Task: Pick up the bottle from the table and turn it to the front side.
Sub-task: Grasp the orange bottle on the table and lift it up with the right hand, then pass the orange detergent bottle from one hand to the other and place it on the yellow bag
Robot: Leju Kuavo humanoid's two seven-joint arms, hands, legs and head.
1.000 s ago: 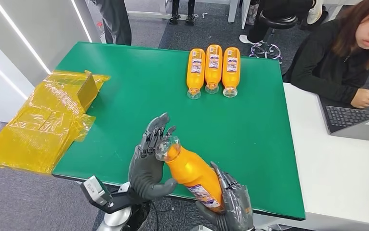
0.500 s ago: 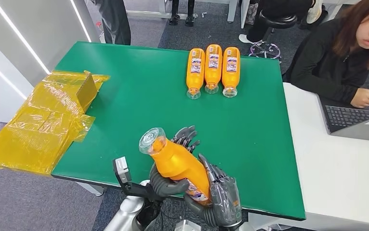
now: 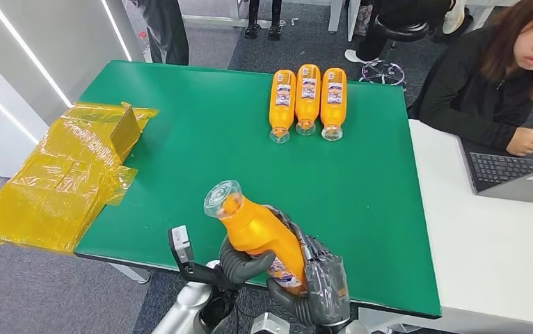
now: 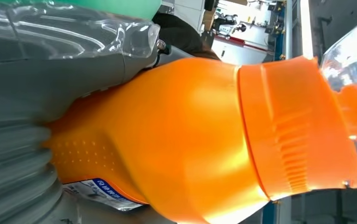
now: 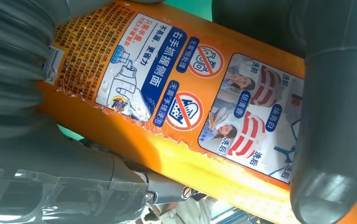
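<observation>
Bottle (image 3: 258, 233) rotated slightly since 0.5 s ago | left hand (image 3: 241, 266) and right hand (image 3: 318, 285) both grasp it, raised over desk (image 3: 180, 139) near edge | risk: slipping mid-turn if one grip loosens, dropping off that edge

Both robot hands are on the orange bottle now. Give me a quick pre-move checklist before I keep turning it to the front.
1. Left robot hand grips the held bottle: ok.
2. Right robot hand grips its lower body: ok.
3. Bottle lifted off the green table: ok.
4. Cap on: ok.
5. Front label facing the head camera: cannot tell; the right wrist view shows an instruction label.
6. Three lying bottles away from the hands: ok.
</observation>
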